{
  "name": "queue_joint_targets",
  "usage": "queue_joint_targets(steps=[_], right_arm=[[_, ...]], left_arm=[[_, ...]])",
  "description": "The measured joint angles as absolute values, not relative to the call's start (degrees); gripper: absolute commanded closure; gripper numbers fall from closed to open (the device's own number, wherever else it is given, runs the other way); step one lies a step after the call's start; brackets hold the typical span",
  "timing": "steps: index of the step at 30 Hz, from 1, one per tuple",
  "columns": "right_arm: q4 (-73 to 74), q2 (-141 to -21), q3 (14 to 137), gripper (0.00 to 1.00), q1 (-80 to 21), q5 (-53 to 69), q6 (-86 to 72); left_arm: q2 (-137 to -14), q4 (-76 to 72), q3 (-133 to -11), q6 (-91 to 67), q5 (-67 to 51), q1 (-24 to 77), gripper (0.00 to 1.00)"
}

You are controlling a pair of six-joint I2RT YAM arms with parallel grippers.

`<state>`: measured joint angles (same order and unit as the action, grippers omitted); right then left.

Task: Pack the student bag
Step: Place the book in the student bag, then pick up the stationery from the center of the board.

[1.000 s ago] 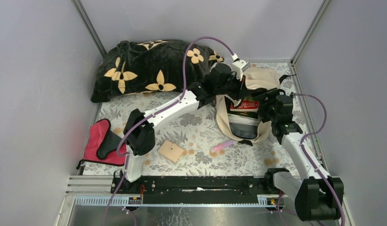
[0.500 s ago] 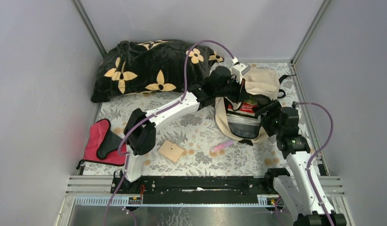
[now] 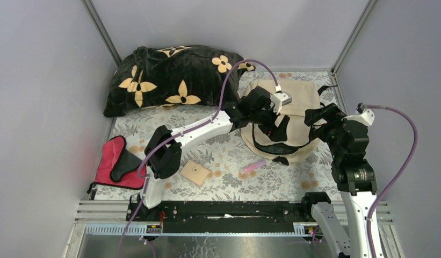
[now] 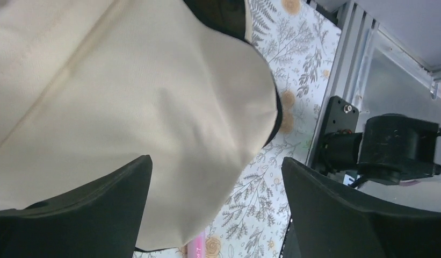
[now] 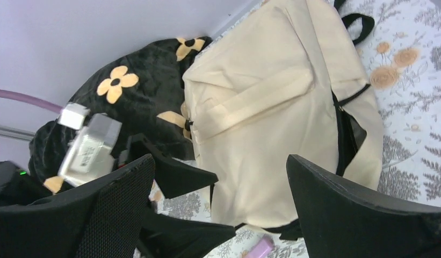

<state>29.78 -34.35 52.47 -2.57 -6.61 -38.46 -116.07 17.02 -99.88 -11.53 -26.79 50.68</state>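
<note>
One soft cream fabric student bag (image 3: 299, 99) (black-trimmed) lies slumped.

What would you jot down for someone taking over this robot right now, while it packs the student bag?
Left gripper: open, holding nothing, over the student bag.
Right gripper: open, empty, raised by the bag's right edge.
Bag: lies at the back right of the table, flap down, contents hidden.
Done: cannot tell what is inside.
Left: a pink pen-like stick and a tan wallet-like case lie loose in front of the bag; its side opening looks unzipped.
</note>
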Motion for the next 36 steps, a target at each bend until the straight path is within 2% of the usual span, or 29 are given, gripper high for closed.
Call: queue_joint_targets(steps=[3, 7, 10, 13, 16, 21, 25, 30, 36], right_arm=[[27.7, -36.69, 53.98, 0.1, -2.57, -5.91, -36.42], [22.39, -46.57, 54.35, 0.29, -2.63, 1.89, -35.29], [19.53, -57.1, 54.54, 0.42, -5.52, 5.93, -34.3], [19.81, -66.83, 55.66, 0.59, -12.51, 5.93, -32.93], [19.49, -73.63, 56.4, 0.61, -17.61, 6.15, -32.6], [16.86, -77.08, 55.57, 0.63, -17.85, 4.03, -32.84], [15.2, -78.46, 53.74, 0.63, -17.41, 2.44, -32.86], [14.11, -77.54, 52.14, 0.62, -16.82, 2.33, -32.86], [14.55, -75.07, 51.72, 0.61, -15.86, 0.97, -32.77]], left_arm=[[-114.76, 20.47, -102.83, -9.87, -24.77, 50.94, 0.09], [-107.92, 22.87, -101.71, -11.22, -20.43, 46.13, 0.33], [-104.22, 23.62, -101.45, -15.51, -9.17, 39.92, 0.37], [-103.35, 23.22, -98.41, -20.16, -0.84, 35.73, 0.41], [-103.42, 23.16, -90.13, -24.93, 3.01, 34.81, 0.44], [-106.61, 23.35, -79.42, -29.28, 3.4, 34.57, 0.45], [-110.78, 22.65, -79.64, -29.5, 4.03, 33.89, 0.48], [-114.98, 18.76, -81.23, -28.05, 6.74, 33.43, 0.47], [-122.54, 16.25, -90.94, -26.2, 8.45, 31.99, 0.5]])
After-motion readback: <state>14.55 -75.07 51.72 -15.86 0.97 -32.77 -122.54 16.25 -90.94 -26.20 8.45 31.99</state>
